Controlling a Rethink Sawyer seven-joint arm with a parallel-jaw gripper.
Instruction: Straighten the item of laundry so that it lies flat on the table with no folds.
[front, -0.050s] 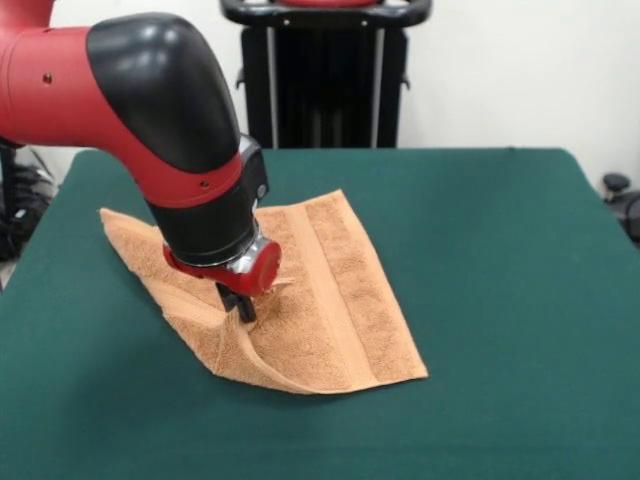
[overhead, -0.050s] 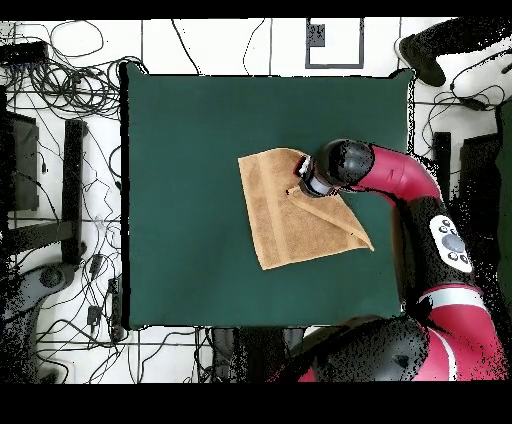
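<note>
Orange-tan terry towel (front, -0.050s: 330, 300) sits mid dark green felt table (front, -0.050s: 500, 300), nearer its robot-side edge; one corner folded over, raised crease. Red-black gripper (front, -0.050s: 240, 305) pressed into the fold; fingers closed, pinching the cloth. Soft, light, drapes; best grabbed at the folded corner's edge.

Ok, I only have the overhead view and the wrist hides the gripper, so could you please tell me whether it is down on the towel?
Observer: Yes. In the front view the gripper reaches down to the towel, and the cloth puckers up around it.
Operator: Thank you. Does the towel lie flat beside it?
Observer: No. A raised crease runs from the gripper to the towel's edge nearest the front camera.
</note>
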